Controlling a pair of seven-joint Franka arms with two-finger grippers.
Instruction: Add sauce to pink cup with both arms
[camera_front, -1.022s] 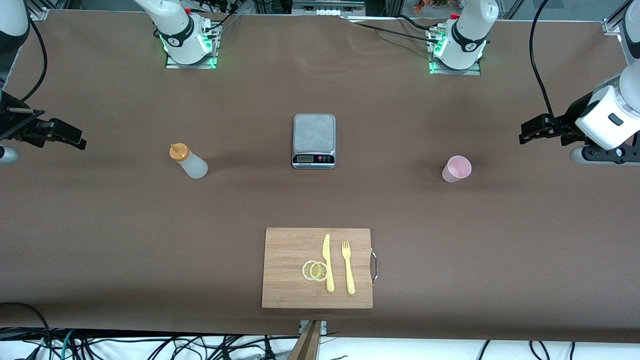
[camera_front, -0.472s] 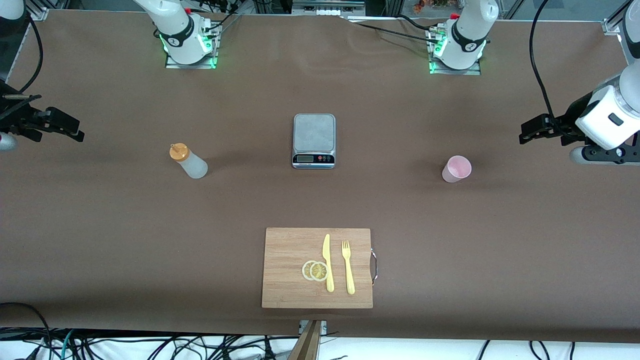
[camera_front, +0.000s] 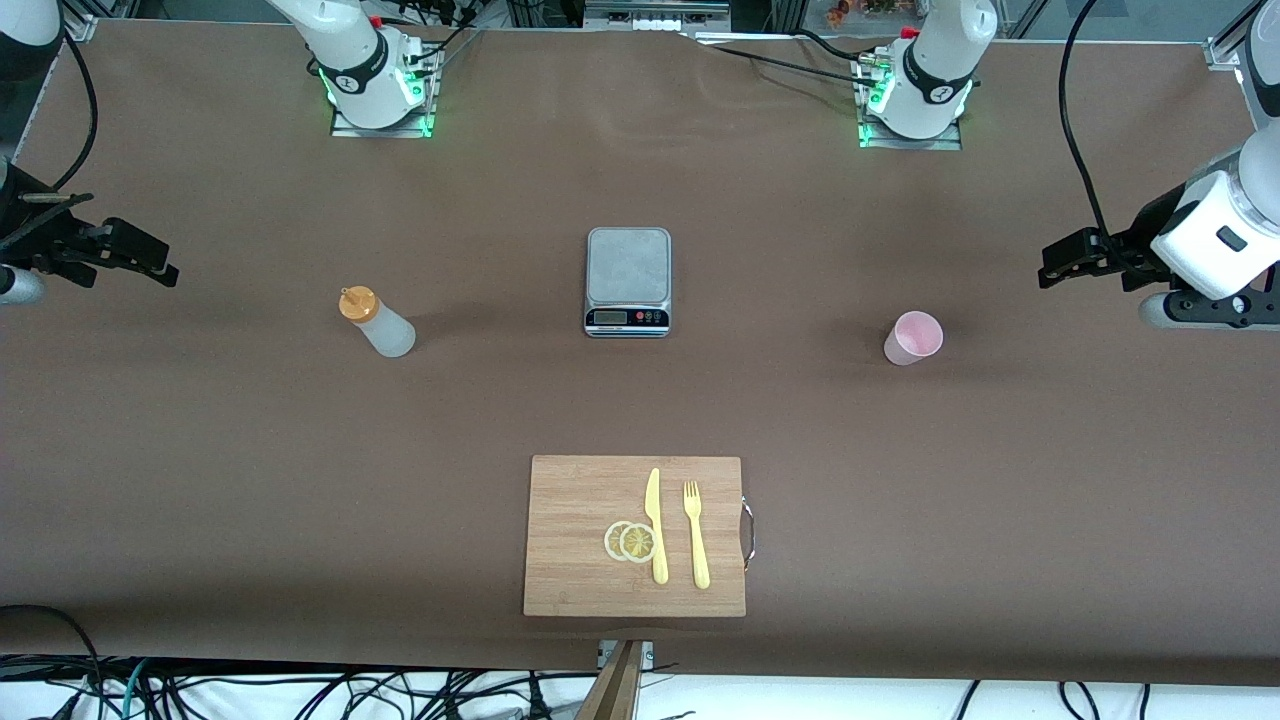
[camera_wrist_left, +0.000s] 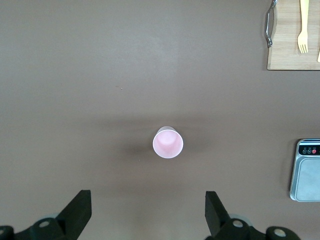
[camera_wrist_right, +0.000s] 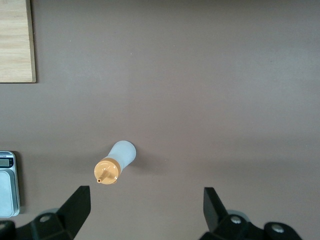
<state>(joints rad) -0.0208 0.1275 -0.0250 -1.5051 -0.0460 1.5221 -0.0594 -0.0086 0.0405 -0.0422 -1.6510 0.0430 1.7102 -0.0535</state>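
Note:
The sauce bottle (camera_front: 375, 322), whitish with an orange cap, stands upright toward the right arm's end of the table; it also shows in the right wrist view (camera_wrist_right: 115, 163). The pink cup (camera_front: 913, 337) stands upright toward the left arm's end and shows in the left wrist view (camera_wrist_left: 168, 142). My right gripper (camera_front: 150, 260) is open and empty, in the air over the table edge at the right arm's end, away from the bottle. My left gripper (camera_front: 1062, 258) is open and empty, in the air over the table's end past the cup.
A steel kitchen scale (camera_front: 627, 281) sits mid-table between bottle and cup. A wooden cutting board (camera_front: 580, 535) nearer the front camera carries lemon slices (camera_front: 631, 541), a yellow knife (camera_front: 655, 525) and a yellow fork (camera_front: 695, 533). The arm bases (camera_front: 375, 75) stand along the table edge farthest from the camera.
My right gripper has shifted slightly over its end of the table, ending a bit higher in the front view than a second ago. The left arm, bottle and cup have not moved.

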